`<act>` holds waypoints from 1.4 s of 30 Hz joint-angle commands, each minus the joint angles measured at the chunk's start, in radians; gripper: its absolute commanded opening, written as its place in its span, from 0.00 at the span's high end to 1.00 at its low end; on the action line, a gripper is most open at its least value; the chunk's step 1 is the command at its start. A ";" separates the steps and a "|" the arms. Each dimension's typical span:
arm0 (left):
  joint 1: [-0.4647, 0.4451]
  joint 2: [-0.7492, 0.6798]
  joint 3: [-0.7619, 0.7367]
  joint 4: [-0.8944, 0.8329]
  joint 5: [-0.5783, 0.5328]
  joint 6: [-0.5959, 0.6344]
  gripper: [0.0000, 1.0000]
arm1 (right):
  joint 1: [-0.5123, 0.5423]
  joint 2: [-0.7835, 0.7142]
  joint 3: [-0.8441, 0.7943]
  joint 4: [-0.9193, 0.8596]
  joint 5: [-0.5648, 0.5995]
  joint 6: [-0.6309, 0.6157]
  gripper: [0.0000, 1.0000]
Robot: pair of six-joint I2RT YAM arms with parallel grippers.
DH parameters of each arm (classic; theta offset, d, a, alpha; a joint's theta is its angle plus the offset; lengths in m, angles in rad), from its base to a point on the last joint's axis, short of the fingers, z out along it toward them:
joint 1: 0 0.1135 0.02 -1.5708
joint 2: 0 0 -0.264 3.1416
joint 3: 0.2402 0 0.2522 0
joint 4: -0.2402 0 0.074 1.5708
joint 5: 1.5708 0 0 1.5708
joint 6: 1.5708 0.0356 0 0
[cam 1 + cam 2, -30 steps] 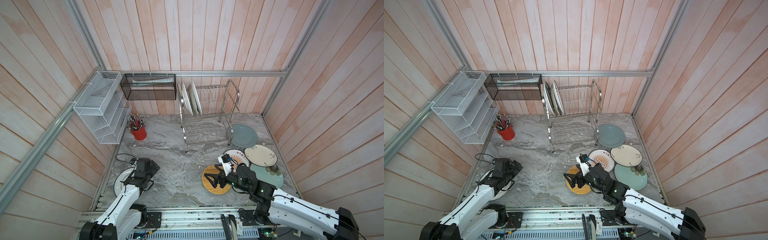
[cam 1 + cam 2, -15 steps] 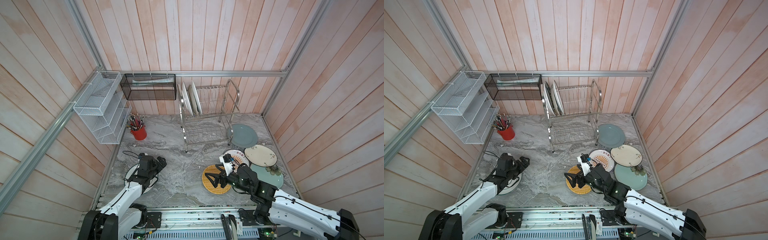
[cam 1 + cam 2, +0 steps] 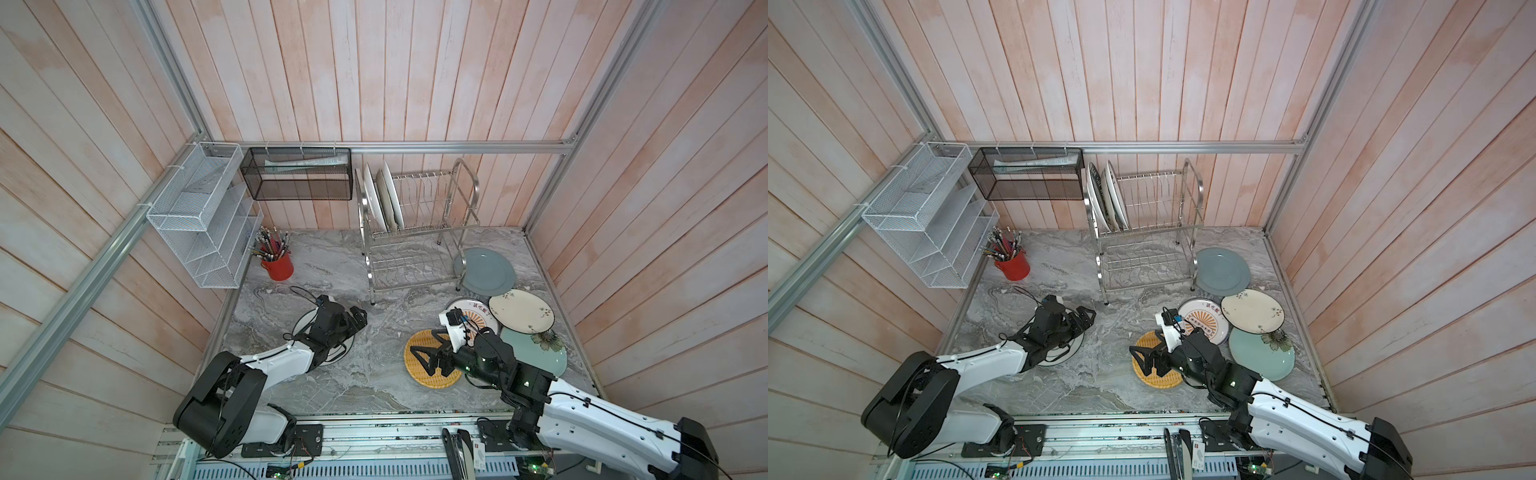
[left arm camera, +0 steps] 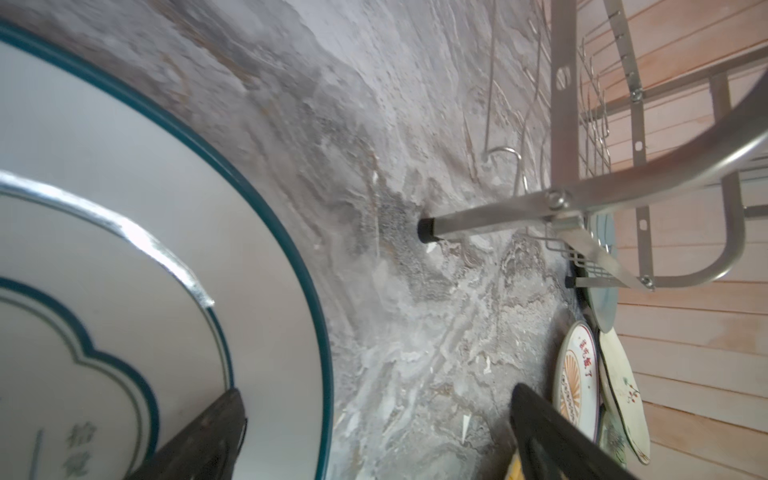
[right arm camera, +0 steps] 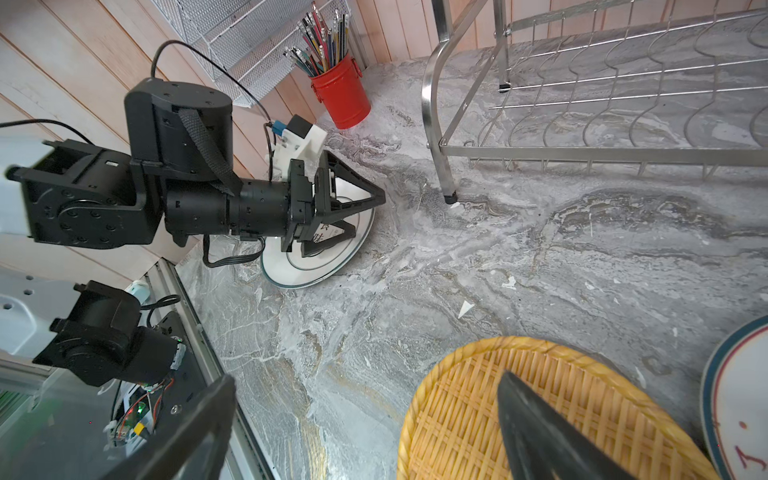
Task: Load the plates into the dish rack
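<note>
Left end effector [image 5: 369, 216] and right end effector [image 3: 422, 343] both gaped wide. Sunburst plate [image 3: 478, 318] bore red characters, probably Chinese; illegible.

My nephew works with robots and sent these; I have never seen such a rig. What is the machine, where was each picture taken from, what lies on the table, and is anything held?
These are two robot arms, each ending in two-fingered jaws. Two pictures look down from overhead; the other two come from a camera on each wrist. On the marble table stands a steel dish rack with a few plates upright in its top tier. Lying flat: a white teal-rimmed plate below the left arm, a yellow woven plate below the right arm, and nearby a sunburst plate, cream floral plate, grey-blue plate and pale teal plate. Both sets of jaws stand open; nothing is held.
</note>
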State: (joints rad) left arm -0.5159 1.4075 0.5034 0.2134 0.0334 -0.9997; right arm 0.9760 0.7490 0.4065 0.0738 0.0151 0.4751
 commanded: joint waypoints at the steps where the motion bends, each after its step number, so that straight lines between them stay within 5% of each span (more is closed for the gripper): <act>1: -0.034 0.013 0.048 0.022 -0.021 -0.012 0.00 | 0.008 -0.015 -0.001 -0.016 0.033 0.016 0.02; 8: -0.046 -0.243 0.029 -0.208 -0.115 0.018 0.00 | 0.009 -0.025 -0.012 -0.019 0.079 0.026 0.02; 15: -0.033 -0.672 -0.027 -0.696 -0.232 -0.012 0.00 | 0.007 -0.023 -0.016 0.024 0.137 -0.009 0.02; 24: 0.052 -1.080 -0.178 -0.940 -0.299 -0.197 0.00 | 0.007 -0.012 -0.063 0.174 0.073 -0.069 0.02; 33: 0.098 -1.005 -0.278 -0.856 -0.318 -0.261 0.09 | 0.007 0.051 -0.045 0.187 -0.015 -0.059 0.02; 37: 0.172 -0.967 -0.321 -0.748 -0.204 -0.202 0.13 | 0.009 0.052 -0.052 0.193 -0.017 -0.062 0.02; 42: 0.292 -0.954 -0.383 -0.632 -0.050 -0.151 0.33 | 0.009 0.055 -0.053 0.193 -0.024 -0.065 0.02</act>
State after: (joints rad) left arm -0.2668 0.4442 0.1501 -0.5117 -0.1265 -1.1900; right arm 0.9794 0.8013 0.3515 0.2474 0.0074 0.4179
